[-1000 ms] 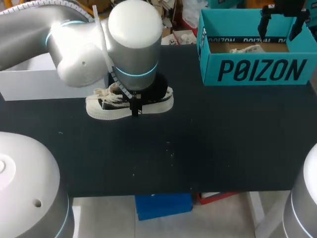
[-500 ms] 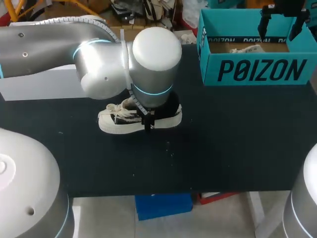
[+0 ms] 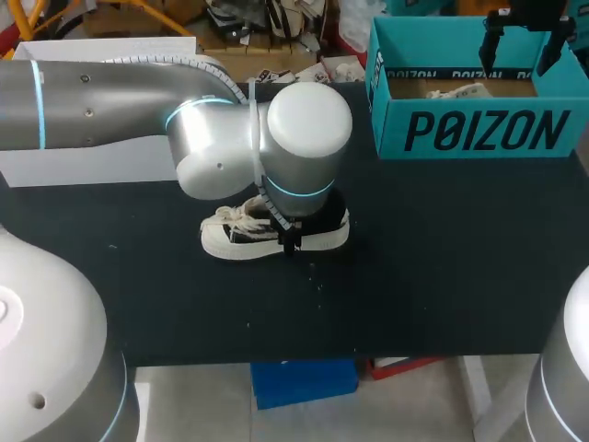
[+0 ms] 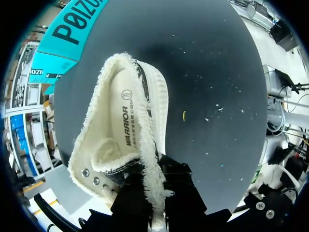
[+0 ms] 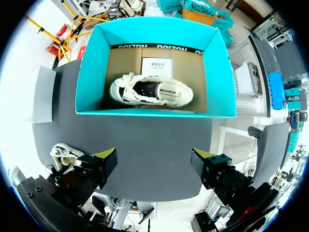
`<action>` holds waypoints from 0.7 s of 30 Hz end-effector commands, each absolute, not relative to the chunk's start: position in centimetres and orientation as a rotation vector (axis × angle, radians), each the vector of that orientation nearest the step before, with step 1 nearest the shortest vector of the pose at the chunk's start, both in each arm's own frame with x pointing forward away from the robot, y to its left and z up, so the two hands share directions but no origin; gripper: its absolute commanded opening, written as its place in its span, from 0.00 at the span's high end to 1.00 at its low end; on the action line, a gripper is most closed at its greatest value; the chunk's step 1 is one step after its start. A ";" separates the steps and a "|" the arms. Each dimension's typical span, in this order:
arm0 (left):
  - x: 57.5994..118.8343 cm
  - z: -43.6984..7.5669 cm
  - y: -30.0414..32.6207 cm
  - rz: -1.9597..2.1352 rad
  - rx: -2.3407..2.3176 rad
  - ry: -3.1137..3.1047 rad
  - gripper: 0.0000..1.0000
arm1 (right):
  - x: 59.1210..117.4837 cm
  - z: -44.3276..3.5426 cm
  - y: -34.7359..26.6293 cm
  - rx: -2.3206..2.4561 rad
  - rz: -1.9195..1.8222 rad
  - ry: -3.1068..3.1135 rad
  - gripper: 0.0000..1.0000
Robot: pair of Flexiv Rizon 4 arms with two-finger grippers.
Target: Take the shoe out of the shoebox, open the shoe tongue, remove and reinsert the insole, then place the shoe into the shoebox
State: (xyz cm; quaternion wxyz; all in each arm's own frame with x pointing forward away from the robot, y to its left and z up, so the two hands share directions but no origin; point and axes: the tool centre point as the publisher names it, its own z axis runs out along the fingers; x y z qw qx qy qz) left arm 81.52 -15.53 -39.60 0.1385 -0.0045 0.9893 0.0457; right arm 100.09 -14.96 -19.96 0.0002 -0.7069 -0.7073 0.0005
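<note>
My left claw is pinched on the collar of the shoe, out of the shoebox at the middle of the table with its insole inside, so I judge at least the return remains, while my right claw hangs wide open and empty above the box.

The cream canvas lace-up shoe has black side panels, a white rubber sole and frayed cream trim. The teal cardboard shoebox carries black lettering over a brown inner floor. The flat table top is near-black. The silver-grey left arm wears a glowing cyan ring
</note>
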 end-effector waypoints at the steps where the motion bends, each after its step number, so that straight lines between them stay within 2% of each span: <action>1: 81.5 -39.9 -16.1 0.115 0.022 2.880 0.00 | 100.1 -20.0 -15.0 -2.221 0.002 -2.221 0.00; 14: 80.0 -32.3 -14.6 -0.162 0.067 2.975 0.00 | 100.1 -20.0 -15.0 -2.221 0.002 -2.221 0.00; 21: 79.7 -28.2 -11.7 -0.371 -0.011 3.031 0.00 | 100.1 -20.0 -15.0 -2.221 0.002 -2.221 0.00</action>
